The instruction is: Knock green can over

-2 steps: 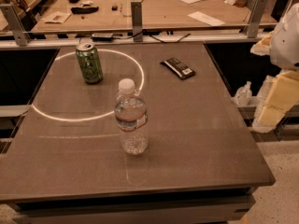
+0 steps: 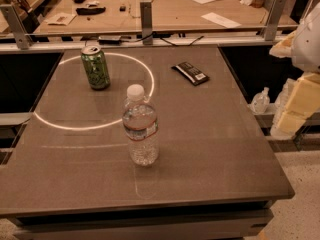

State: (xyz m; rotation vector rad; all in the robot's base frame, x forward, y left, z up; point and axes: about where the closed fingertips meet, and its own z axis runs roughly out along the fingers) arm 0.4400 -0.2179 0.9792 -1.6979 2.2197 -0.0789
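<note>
The green can (image 2: 95, 67) stands upright on the grey table (image 2: 210, 149), at the back left, on the upper left part of a ring of light. It has a green patterned body and a silver top with a pull tab. My gripper (image 2: 295, 106) hangs off the table's right edge, well to the right of the can and apart from it, with pale yellow fingers below a white wrist. It touches nothing on the table.
A clear water bottle (image 2: 141, 126) with a white cap stands upright mid-table, in front and to the right of the can. A dark flat bar (image 2: 190, 73) lies at the back right. A cluttered wooden desk (image 2: 165, 9) with metal posts stands behind.
</note>
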